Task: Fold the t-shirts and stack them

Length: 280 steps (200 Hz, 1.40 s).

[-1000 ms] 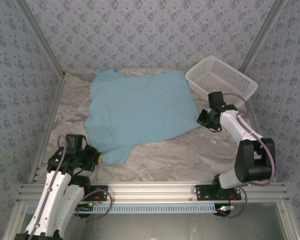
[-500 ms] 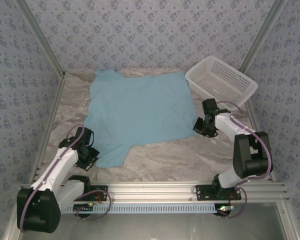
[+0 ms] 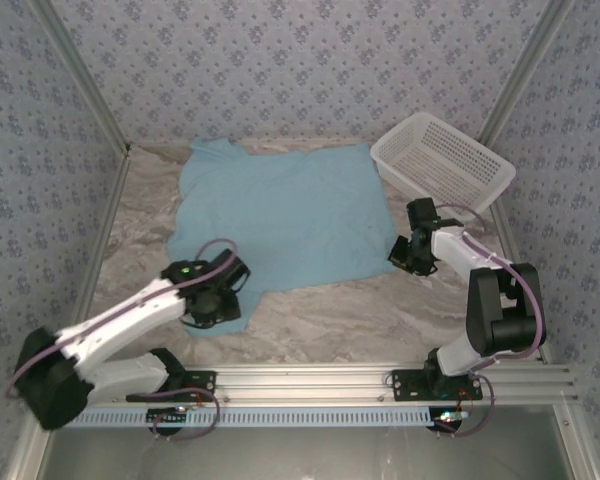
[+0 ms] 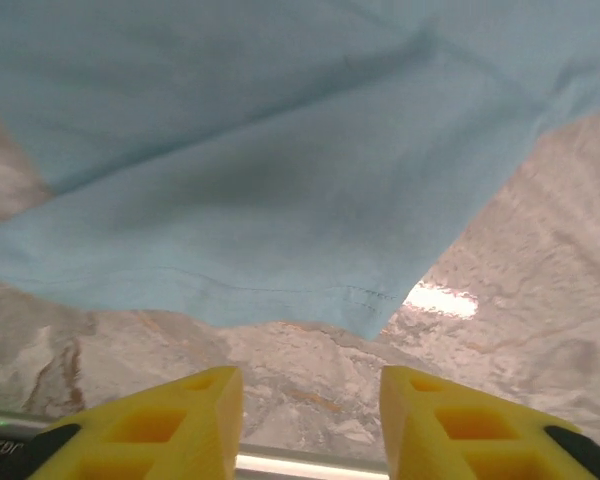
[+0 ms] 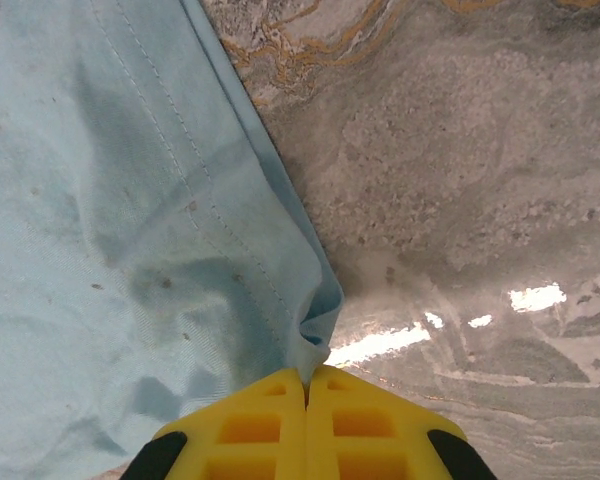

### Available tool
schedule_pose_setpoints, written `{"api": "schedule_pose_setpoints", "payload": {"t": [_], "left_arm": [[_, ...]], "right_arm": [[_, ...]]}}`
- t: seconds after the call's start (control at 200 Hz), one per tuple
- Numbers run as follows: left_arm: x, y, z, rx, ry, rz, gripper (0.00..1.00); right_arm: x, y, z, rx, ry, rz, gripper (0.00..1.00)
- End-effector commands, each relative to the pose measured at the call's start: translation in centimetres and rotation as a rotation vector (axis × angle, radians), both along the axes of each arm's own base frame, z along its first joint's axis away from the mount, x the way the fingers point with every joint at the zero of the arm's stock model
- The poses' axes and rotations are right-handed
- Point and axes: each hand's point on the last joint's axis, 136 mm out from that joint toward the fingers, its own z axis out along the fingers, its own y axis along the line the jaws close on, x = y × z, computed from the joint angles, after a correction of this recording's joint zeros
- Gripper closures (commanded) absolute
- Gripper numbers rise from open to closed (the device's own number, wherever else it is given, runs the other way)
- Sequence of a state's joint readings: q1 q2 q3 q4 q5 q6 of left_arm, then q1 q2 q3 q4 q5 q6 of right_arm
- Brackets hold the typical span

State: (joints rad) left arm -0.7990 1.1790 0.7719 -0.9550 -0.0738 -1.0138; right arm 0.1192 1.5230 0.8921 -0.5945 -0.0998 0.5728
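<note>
A light blue t-shirt (image 3: pixel 280 220) lies spread on the marble table, plain side up. My left gripper (image 3: pixel 216 302) hovers over its near-left corner. In the left wrist view the left gripper (image 4: pixel 310 415) is open, its yellow fingers (image 4: pixel 170 420) apart with bare table between them and the t-shirt's stitched hem (image 4: pixel 280 290) just beyond. My right gripper (image 3: pixel 399 254) is at the t-shirt's near-right corner. The right wrist view shows the right gripper (image 5: pixel 306 385) shut, pinching a puckered corner of the t-shirt (image 5: pixel 130 250).
A white mesh basket (image 3: pixel 442 160) stands tilted at the back right, close behind the right arm. Aluminium rails (image 3: pixel 310 380) border the near edge, and patterned walls enclose the table. Bare marble (image 3: pixel 330 310) lies between the two grippers.
My left arm shifted a little to the right over the t-shirt's near-left corner, and its jaws opened. My right gripper dropped slightly at the near-right corner and stayed shut.
</note>
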Motion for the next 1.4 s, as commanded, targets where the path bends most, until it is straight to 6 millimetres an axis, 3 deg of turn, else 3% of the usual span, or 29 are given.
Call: {"api": "schedule_pose_setpoints", "payload": {"t": [0.0, 0.16, 0.34, 0.45, 0.555, 0.769, 0.894, 0.984, 1.039, 1.099, 1.154, 1.244, 1.319, 1.394], "left_arm": [[0.7, -2.0, -1.7, -0.003, 0.026, -0.059, 0.56], [1.1, -3.5, -3.8, 0.013, 0.067, -0.115, 0.57], [0.3, -3.7, -5.7, 0.028, 0.128, -0.146, 0.66], [0.2, -4.2, -6.3, 0.016, 0.127, -0.148, 0.82], [0.7, -5.4, -5.3, -0.014, 0.096, -0.154, 1.0], [0.8, -8.8, -2.5, -0.16, 0.114, -0.126, 1.0], [0.3, -10.0, -2.5, -0.225, 0.148, -0.105, 1.0], [0.1, -9.9, -2.5, -0.232, 0.157, -0.085, 0.78], [0.0, -9.6, -1.9, -0.248, 0.139, -0.058, 0.61], [0.2, -8.3, -0.9, -0.23, 0.086, -0.021, 0.52], [-0.3, -5.5, -0.1, -0.147, 0.059, 0.043, 0.51], [-3.1, -0.3, -0.4, -0.019, 0.119, 0.217, 0.52], [-5.2, 1.4, -1.5, -0.033, 0.165, 0.345, 0.49], [-5.9, 1.9, -2.5, -0.1, 0.159, 0.484, 0.46]], "right_arm": [[-0.5, 0.0, 0.2, 0.02, 0.005, -0.021, 1.0], [-1.1, -0.1, 0.1, 0.022, 0.009, -0.025, 1.0], [-1.2, -0.4, 0.2, 0.025, 0.005, -0.037, 1.0], [-1.1, -0.4, 0.3, 0.026, 0.001, -0.037, 1.0], [-1.1, -0.6, 0.3, 0.027, 0.002, -0.039, 1.0], [-1.1, -1.5, 0.2, 0.01, 0.008, -0.053, 1.0], [-1.3, -2.3, 0.1, -0.003, 0.016, -0.068, 1.0], [-1.2, -2.5, -0.1, 0.001, 0.021, -0.066, 1.0], [-1.2, -2.6, -0.2, 0.001, 0.025, -0.066, 1.0], [-1.3, -2.5, -0.3, 0.006, 0.029, -0.063, 1.0], [-1.3, -2.5, -0.4, 0.008, 0.028, -0.057, 1.0], [-1.1, -2.4, -0.3, 0.008, 0.022, -0.048, 1.0], [-1.0, -2.2, -0.2, 0.018, 0.017, -0.046, 1.0], [-1.0, -1.9, -0.2, 0.026, 0.015, -0.041, 1.0]]}}
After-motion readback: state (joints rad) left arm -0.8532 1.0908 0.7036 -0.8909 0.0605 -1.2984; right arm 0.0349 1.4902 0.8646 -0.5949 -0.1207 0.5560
